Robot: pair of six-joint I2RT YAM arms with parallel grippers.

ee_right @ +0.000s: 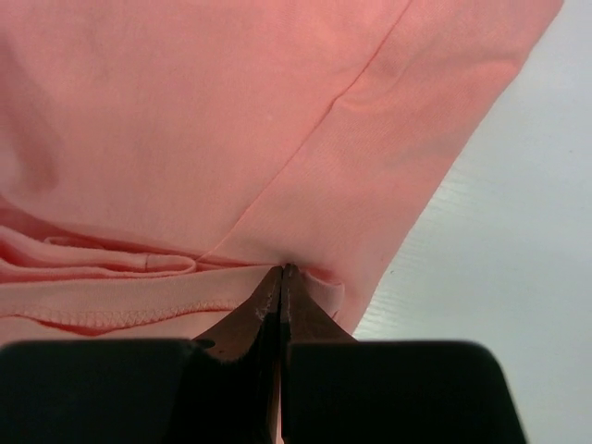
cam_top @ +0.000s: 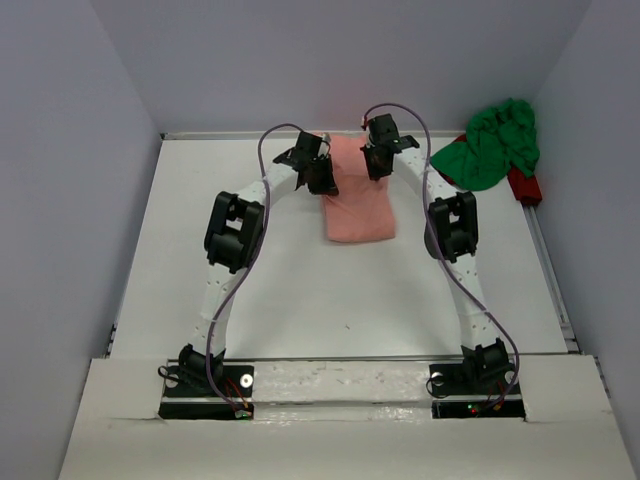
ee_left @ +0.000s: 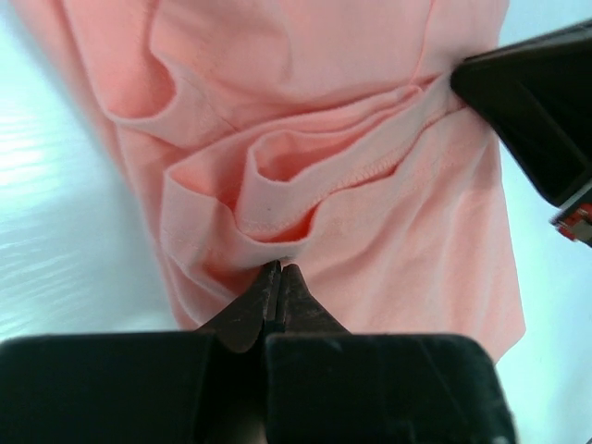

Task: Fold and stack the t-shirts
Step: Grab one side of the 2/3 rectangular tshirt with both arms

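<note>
The salmon pink t-shirt (cam_top: pixel 360 210) lies partly folded in a narrow strip at the middle back of the table. My left gripper (cam_top: pixel 318 178) is at its far left edge, and in the left wrist view (ee_left: pixel 280 268) the jaws are shut on a fold of the pink cloth (ee_left: pixel 388 240). My right gripper (cam_top: pixel 378 160) is at the far right edge, and in the right wrist view (ee_right: pixel 283 270) it is shut on the pink hem (ee_right: pixel 231 111). The right gripper also shows in the left wrist view (ee_left: pixel 541 102). The bright green t-shirt (cam_top: pixel 495 145) lies crumpled at the back right.
A small red object (cam_top: pixel 524 187) sits by the right wall, next to the green shirt. Grey walls close in the white table (cam_top: pixel 250 290) on the left, back and right. Both arm bases stand at the near edge.
</note>
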